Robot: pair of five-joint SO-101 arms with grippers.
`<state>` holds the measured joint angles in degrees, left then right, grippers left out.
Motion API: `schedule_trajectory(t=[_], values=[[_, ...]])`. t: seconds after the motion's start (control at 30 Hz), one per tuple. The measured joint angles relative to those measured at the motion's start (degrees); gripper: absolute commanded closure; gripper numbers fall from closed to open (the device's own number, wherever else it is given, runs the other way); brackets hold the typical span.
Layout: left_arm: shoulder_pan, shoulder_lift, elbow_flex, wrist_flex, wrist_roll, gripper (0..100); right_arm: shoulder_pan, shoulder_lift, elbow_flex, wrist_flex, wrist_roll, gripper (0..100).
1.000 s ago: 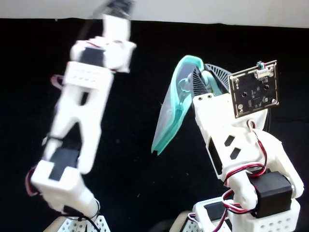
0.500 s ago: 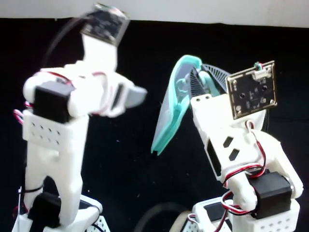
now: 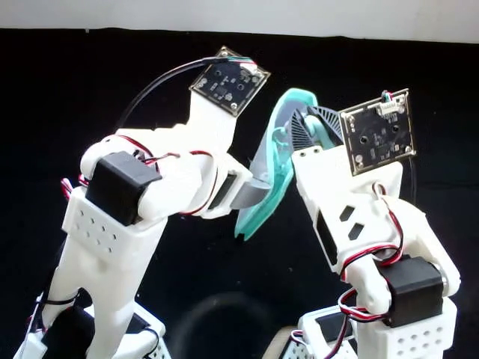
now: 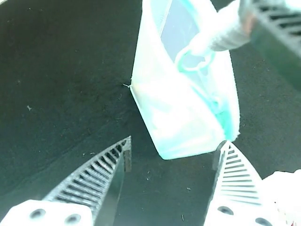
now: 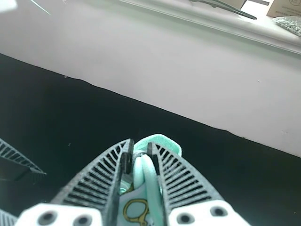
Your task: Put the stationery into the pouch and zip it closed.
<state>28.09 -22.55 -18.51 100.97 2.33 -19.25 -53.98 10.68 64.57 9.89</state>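
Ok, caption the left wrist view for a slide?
Open left gripper framing the hanging end of the teal pouch held by the right gripper.

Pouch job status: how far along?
Done: the right gripper has the pouch clamped by its top and held up. In hand: the open left gripper sits at its lower end. Left: zipping. Contents and zip state can't be told.

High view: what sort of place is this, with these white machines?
Likely a robotics lab or hobby bench: a white left arm and right arm with exposed wires and bare camera boards at a black-covered table; the right pincer holds a teal pouch.
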Motion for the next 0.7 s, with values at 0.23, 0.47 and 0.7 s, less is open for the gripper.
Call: schedule_trajectory(t=[0.23,0.47,0.7], values=[[5.8,-0.1,-2.5,0.2,0.2,70,0.0,-0.1,0.0,-0.9,0.0,99.1],[7.4,-0.1,-2.5,0.2,2.4,70,0.0,-0.1,0.0,-1.1,-0.4,99.1],[7.6,-0.1,-2.5,0.2,2.6,70,0.0,-0.1,0.0,-1.1,-0.4,99.1]])
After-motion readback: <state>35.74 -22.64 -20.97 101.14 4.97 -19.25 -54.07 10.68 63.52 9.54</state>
